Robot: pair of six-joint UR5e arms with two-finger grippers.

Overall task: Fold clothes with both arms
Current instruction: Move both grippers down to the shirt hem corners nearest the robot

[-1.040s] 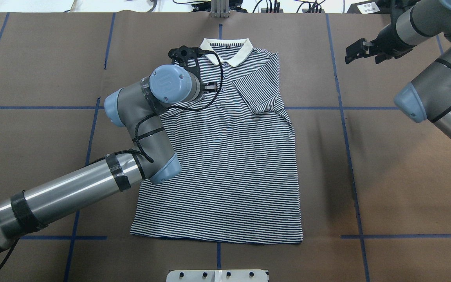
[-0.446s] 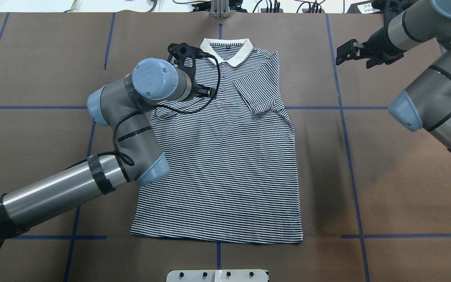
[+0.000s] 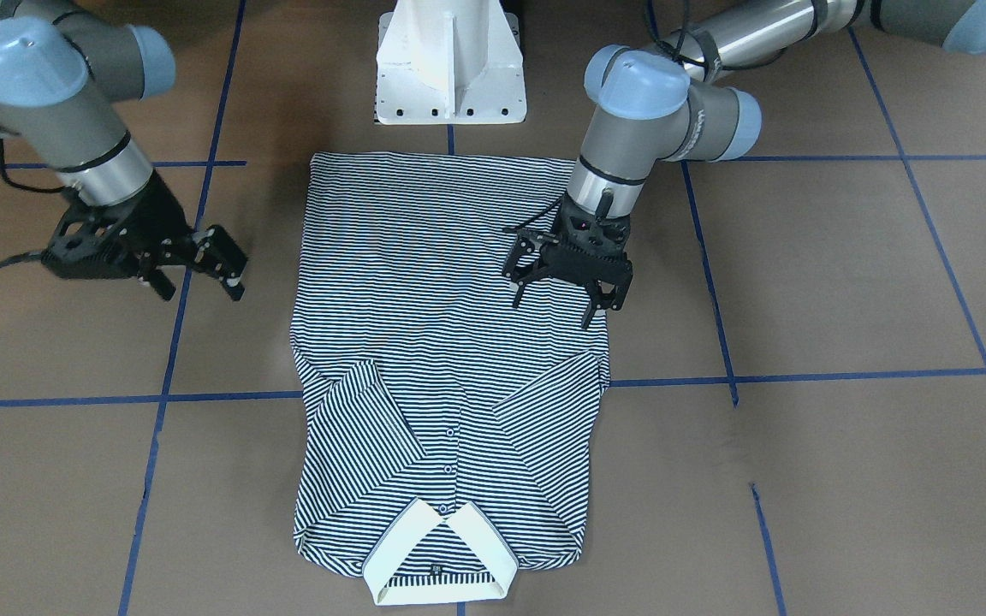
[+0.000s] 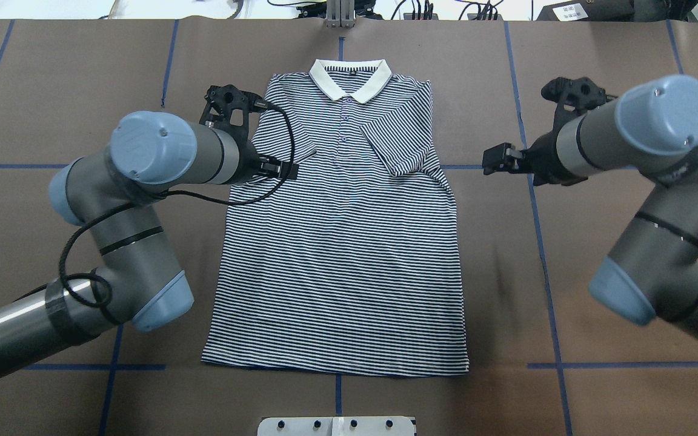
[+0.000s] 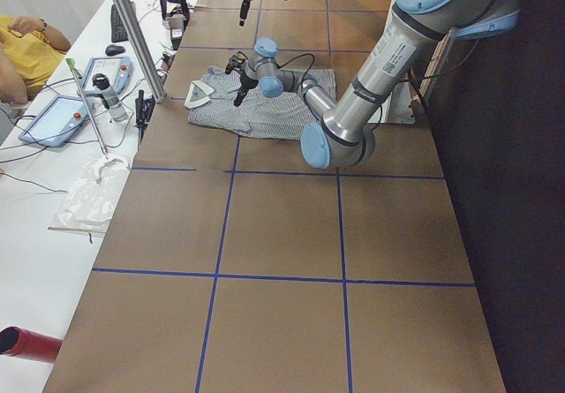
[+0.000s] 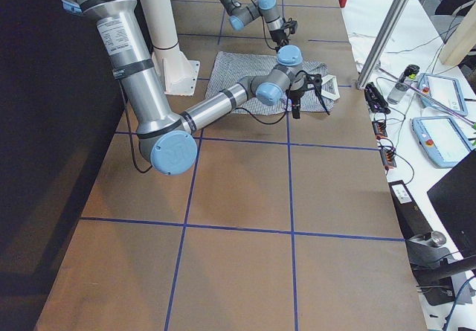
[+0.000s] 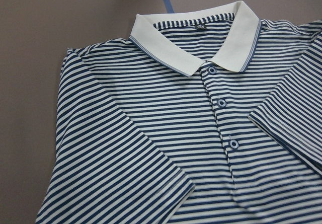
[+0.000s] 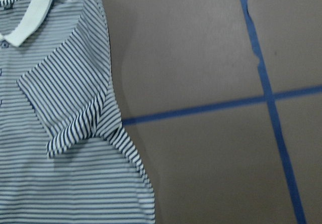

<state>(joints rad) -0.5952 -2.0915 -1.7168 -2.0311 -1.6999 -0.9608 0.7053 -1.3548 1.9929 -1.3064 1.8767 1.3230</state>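
Note:
The striped polo shirt lies flat on the brown table, front side up, with both short sleeves folded inward onto the chest. Its cream collar points to the far edge. My left gripper hovers open and holds nothing over the shirt's left edge beside the folded sleeve; the front-facing view shows this left gripper just above the stripes. My right gripper hangs open above bare table, a short way off the shirt's right sleeve. The left wrist view looks down on the collar and buttons.
The white pedestal base stands at the near edge behind the hem. Blue tape lines cross the table. A metal post and a side bench with tablets and a seated person lie beyond the collar end.
The left gripper has drawn back from beside the collar to the shirt's left edge. The right arm has swung in from the far right corner toward the right sleeve.

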